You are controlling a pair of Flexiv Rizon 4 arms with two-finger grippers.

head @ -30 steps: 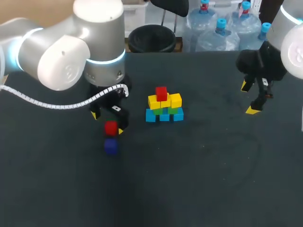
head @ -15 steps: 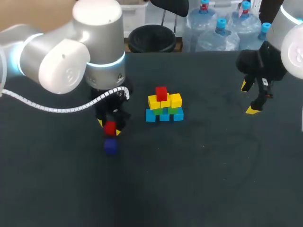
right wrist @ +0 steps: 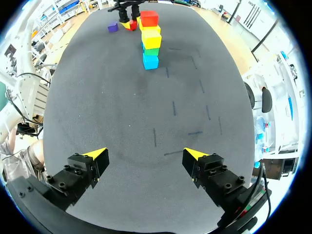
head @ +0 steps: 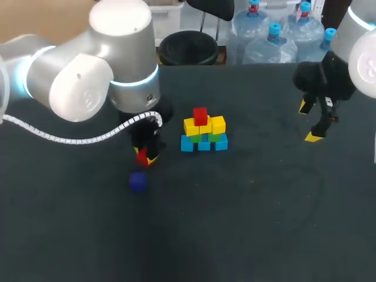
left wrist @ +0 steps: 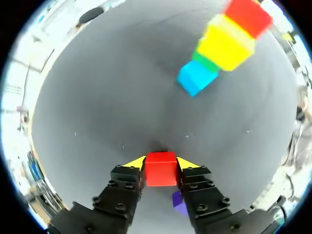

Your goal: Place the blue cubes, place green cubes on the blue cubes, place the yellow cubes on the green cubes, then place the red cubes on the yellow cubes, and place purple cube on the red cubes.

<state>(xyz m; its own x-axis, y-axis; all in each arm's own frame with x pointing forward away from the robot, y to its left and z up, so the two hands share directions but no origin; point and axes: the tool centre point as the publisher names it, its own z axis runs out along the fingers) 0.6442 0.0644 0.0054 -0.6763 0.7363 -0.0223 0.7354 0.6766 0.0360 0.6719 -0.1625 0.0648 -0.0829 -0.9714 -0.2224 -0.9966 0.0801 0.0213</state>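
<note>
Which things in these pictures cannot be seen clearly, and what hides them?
- Head view: the held red cube is mostly covered by the left gripper and its wrist.
- Left wrist view: the purple cube is partly behind that gripper. The cube stack is blurred, its top cut off by the rim.
- Right wrist view: the cube stack is seen end-on, so cubes per layer cannot be counted.

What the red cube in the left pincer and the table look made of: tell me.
The red cube looks like painted wood or plastic: flat even colour, crisp edges, no shine. The table seems covered in dark matte cloth or rubber: dull, faintly scuffed.
</note>
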